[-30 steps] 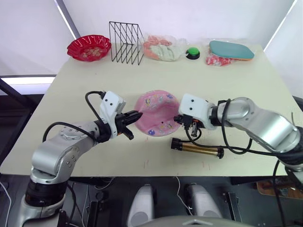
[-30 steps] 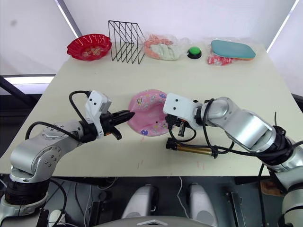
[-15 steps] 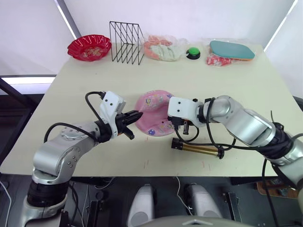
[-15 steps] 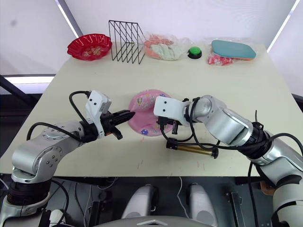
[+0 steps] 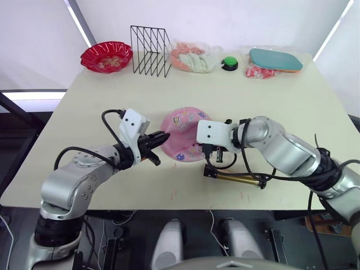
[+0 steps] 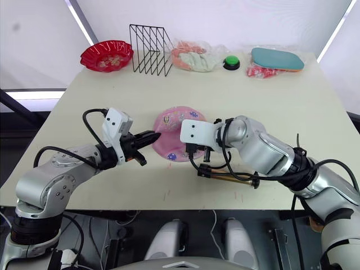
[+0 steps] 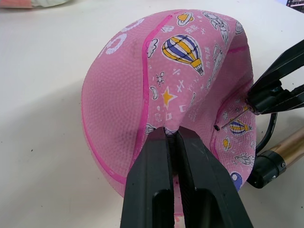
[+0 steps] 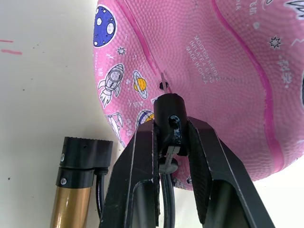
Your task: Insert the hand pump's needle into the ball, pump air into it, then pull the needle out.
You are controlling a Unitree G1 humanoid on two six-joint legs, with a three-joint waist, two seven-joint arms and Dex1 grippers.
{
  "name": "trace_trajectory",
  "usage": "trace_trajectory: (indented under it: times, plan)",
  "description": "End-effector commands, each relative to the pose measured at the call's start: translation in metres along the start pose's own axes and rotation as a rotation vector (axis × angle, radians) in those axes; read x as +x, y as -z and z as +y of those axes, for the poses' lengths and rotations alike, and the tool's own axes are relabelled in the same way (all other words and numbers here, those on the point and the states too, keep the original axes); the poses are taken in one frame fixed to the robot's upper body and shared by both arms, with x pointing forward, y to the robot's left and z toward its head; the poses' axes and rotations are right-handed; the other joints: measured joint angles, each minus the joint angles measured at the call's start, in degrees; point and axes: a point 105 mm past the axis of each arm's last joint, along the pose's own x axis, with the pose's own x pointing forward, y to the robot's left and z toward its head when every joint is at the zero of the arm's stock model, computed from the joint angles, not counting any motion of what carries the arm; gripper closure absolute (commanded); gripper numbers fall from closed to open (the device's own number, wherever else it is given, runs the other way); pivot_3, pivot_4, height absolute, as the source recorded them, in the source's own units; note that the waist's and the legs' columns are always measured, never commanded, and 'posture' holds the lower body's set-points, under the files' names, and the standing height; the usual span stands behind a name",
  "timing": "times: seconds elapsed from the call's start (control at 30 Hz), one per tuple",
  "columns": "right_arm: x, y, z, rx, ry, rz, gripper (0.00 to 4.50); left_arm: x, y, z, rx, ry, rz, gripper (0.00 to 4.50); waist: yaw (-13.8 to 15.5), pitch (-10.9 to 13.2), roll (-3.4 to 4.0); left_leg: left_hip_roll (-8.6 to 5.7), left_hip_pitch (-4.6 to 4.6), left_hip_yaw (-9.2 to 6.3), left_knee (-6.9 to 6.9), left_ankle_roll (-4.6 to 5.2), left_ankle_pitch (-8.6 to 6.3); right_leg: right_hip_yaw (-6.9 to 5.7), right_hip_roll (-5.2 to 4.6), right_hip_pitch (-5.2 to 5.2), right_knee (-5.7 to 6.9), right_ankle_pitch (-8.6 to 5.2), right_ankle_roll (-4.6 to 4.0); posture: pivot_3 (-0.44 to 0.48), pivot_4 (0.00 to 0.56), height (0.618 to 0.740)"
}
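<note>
The pink ball [image 5: 183,134] lies flattened and dented at the table's middle. My left gripper [image 5: 161,138] is shut on its left rim, and its fingers [image 7: 161,156] pinch a fold of the rubber. My right gripper [image 5: 212,151] is at the ball's right side, shut on the black end of the hose [image 8: 169,114]. The thin silver needle [image 7: 235,118] sticks out from that end, with its tip right at the small valve hole [image 7: 216,127]; I cannot tell if it is inside. The hand pump [image 5: 236,179], gold with black ends, lies flat on the table just in front of the right gripper.
Along the table's far edge stand a red scalloped bowl [image 5: 106,56], a black wire rack [image 5: 150,50], bagged cloth [image 5: 194,57], a green button [image 5: 229,63], a red-and-white packet [image 5: 259,71] and a teal pad [image 5: 274,58].
My right gripper has moved left with the hose end, bringing the needle over the ball to the valve. The left gripper has kept its hold on the ball.
</note>
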Motion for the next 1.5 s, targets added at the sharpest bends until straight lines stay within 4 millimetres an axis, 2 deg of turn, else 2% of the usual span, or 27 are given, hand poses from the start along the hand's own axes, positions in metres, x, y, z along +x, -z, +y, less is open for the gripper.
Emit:
trace_trajectory:
  times: [0.03,0.4,0.97,1.5]
  plan:
    - [0.003,0.003,0.003,-0.010,-0.006,0.008,4.19,-0.001,0.004,-0.005,-0.002,0.017,0.018,4.50,0.0,0.0,0.00,0.00,0.00,0.00,0.00,0.00,0.00,0.00,0.00,0.00,0.00,0.00,0.00,0.000,0.150,0.740]
    - [0.009,0.013,0.004,-0.016,-0.001,0.047,4.19,0.000,0.005,-0.006,-0.001,0.020,0.024,4.50,0.0,0.0,0.00,0.00,0.03,0.00,0.00,0.00,0.00,0.00,0.00,0.03,0.00,-0.01,-0.01,0.000,0.150,0.740]
    - [0.003,0.020,-0.009,-0.002,0.040,0.069,4.19,0.000,0.007,-0.004,-0.001,0.014,0.030,4.50,0.0,0.0,0.00,-0.01,0.05,0.00,0.00,0.00,0.00,0.00,-0.01,0.05,0.00,-0.08,-0.13,0.000,0.150,0.740]
    - [0.006,0.025,-0.004,-0.037,0.028,0.105,4.19,0.001,0.006,-0.005,0.002,0.016,0.031,4.50,0.0,0.0,0.00,-0.01,0.05,0.00,0.00,0.00,0.00,0.00,-0.01,0.05,0.00,-0.11,-0.19,0.000,0.150,0.740]
